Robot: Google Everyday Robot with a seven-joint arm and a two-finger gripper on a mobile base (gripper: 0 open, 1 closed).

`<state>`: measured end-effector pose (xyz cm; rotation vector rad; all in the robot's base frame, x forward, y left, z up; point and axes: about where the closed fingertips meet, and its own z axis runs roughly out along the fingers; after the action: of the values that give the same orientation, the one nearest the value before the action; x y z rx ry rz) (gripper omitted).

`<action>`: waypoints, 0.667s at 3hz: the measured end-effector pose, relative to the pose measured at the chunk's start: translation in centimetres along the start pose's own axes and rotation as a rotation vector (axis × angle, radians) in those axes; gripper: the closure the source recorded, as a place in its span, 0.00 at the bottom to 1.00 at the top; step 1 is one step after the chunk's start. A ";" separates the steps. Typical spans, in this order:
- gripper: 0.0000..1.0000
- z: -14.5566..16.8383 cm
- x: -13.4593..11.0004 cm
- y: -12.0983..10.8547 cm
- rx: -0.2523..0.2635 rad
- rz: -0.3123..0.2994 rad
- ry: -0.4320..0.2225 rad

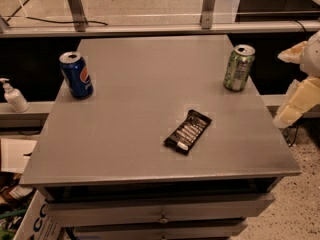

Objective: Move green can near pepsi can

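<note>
The green can (238,68) stands upright near the table's far right edge. The pepsi can (76,75), deep blue with a red-and-white logo, stands upright near the far left edge, a full table width away. My gripper (289,86) hangs off the table's right side, just right of and slightly nearer than the green can. Its two cream fingers are spread apart and hold nothing. It touches neither can.
A dark snack bar wrapper (188,131) lies between the cans, toward the front of the grey table (150,149). A white pump bottle (13,97) stands on a lower ledge at the left. A railing runs behind the table, and drawers sit below its front edge.
</note>
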<state>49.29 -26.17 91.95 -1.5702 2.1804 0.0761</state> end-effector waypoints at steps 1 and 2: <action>0.00 2.1 2.3 -3.1 -0.002 0.091 -0.077; 0.00 3.5 3.9 -6.2 0.004 0.177 -0.173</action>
<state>55.11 -30.77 88.60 -1.3129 2.1754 0.2532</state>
